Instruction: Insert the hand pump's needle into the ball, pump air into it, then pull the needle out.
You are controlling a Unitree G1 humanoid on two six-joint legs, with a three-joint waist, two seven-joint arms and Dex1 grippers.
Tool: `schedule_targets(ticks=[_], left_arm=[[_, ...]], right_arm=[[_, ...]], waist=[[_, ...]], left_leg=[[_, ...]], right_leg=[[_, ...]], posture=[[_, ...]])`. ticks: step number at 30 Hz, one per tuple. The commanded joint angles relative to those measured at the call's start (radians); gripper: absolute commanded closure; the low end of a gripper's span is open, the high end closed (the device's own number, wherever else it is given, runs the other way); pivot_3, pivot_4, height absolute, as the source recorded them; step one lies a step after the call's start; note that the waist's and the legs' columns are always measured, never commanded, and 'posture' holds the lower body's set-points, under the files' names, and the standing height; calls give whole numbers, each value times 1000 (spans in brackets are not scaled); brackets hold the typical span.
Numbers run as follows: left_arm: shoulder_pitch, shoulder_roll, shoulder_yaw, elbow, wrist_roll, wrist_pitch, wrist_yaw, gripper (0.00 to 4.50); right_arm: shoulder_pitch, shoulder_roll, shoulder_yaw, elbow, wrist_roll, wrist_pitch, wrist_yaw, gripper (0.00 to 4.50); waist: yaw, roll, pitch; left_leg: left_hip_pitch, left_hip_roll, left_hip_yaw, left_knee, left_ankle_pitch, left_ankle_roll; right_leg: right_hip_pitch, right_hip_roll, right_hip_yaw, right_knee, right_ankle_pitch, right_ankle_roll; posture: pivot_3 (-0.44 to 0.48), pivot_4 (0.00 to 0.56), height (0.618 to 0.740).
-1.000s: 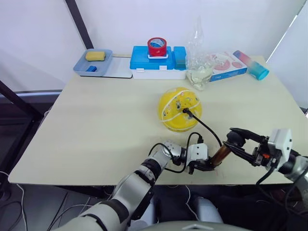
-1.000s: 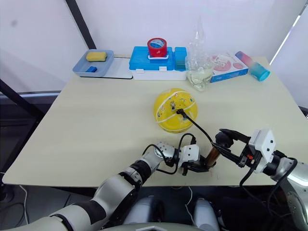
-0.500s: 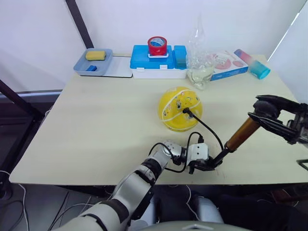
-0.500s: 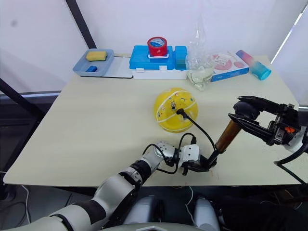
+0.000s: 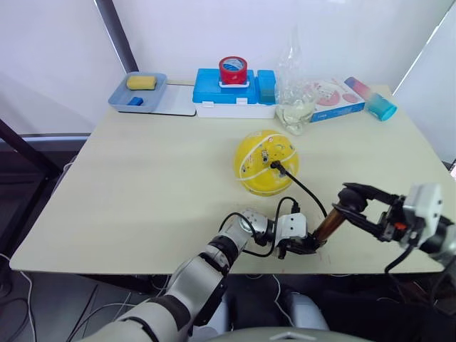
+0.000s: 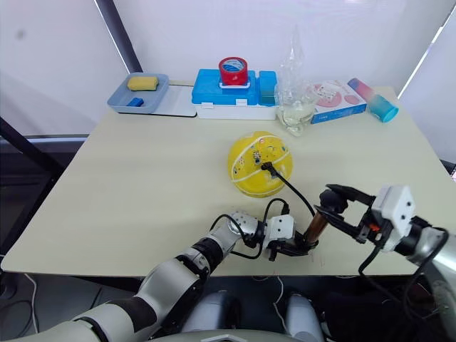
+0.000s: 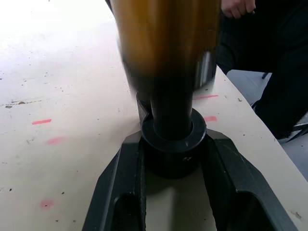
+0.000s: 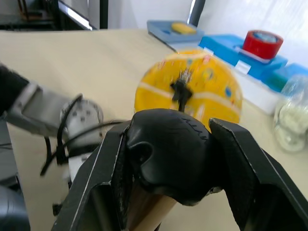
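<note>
**Both hands clamped on the pump, needle seated in the ball**

Your left hand (image 5: 308, 246) lies low on the worktop (image 5: 142, 185) near its front edge, forearm stretched flat, fingers (image 7: 120, 187) closed around the black base cap of the hand pump (image 5: 328, 226). The bronze tube rises from there, tilted toward your right. Your right hand (image 5: 349, 201) reaches in from the right side, wrist roughly level, its two fingers (image 8: 103, 178) clenched on the black knob at the tube's top. The thin black hose arcs from the pump's base up to the needle (image 5: 276, 167), whose black fitting sits pressed into the front upper face of the ball (image 5: 266, 162). The yellow ball rests round on the worktop's middle, just beyond both hands.
</note>
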Motion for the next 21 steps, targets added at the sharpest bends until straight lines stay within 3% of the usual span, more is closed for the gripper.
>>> schedule_targets(ticks=[1, 4, 12, 21], left_arm=[[25, 12, -38, 29, 48, 17, -13, 3402], [24, 15, -38, 29, 48, 15, -15, 3402], [25, 19, -39, 29, 50, 11, -19, 3402], [24, 20, -40, 31, 50, 9, -24, 3402]], right_arm=[[40, 37, 59, 94, -67, -33, 11, 2564], [25, 44, 12, 48, -10, -43, 8, 2564], [-4, -96, -253, -192, 281, 106, -19, 2564], [-80, -248, -525, -233, 615, 314, -90, 2564]], waist=[[0, 0, -1], [0, 0, -1], [2, 11, 5], [3, 9, 8]], left_leg=[[0, 0, 0, 0, 0, 0], [0, 0, 0, 0, 0, -1], [-1, -1, 0, 0, -1, -3], [-2, -1, 0, 0, 0, 0]], right_leg=[[0, -1, 0, 0, 0, 0], [0, -1, 0, 0, 0, 0], [0, -3, 0, -1, 0, 0], [0, -3, -1, -1, 0, 0]], posture=[[0, 150, 737], [0, 150, 737], [0, 150, 737], [0, 150, 737]])
